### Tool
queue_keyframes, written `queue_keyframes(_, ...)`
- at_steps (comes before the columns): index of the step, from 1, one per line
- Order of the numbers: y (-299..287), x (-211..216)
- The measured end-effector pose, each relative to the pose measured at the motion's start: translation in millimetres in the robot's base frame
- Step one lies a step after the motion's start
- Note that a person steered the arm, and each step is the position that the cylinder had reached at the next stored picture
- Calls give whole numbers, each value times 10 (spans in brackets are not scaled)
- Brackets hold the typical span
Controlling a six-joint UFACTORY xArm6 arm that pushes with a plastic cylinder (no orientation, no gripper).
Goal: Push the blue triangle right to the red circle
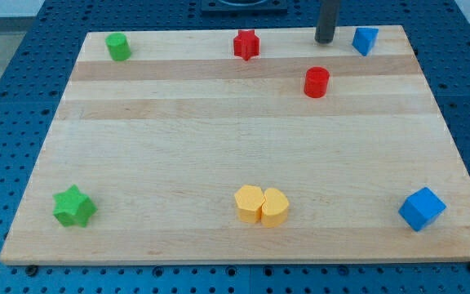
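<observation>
My tip [325, 39] is standing at the bench's [219, 155] top edge; there is no hand here, only the bare rod, gripping nothing. Blue triangle [365, 40] is sitting just to the tip's right, apart. Red circle [317, 82] is lying just below the tip. Judging: the tip is on the wrong side and is needing to round the triangle.

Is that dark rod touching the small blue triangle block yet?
Apart. The camera view shows bare wood between my tip and the blue triangle block, which sits to its right.

My tip [325, 39] beside blue triangle [365, 40]
</observation>
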State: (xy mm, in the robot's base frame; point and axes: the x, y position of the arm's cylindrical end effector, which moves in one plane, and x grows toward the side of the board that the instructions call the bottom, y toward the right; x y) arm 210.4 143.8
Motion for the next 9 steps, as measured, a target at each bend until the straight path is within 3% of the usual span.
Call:
queue_keyframes(1, 130, -181)
queue_keyframes(4, 728, -174)
queue_keyframes(9, 728, 544)
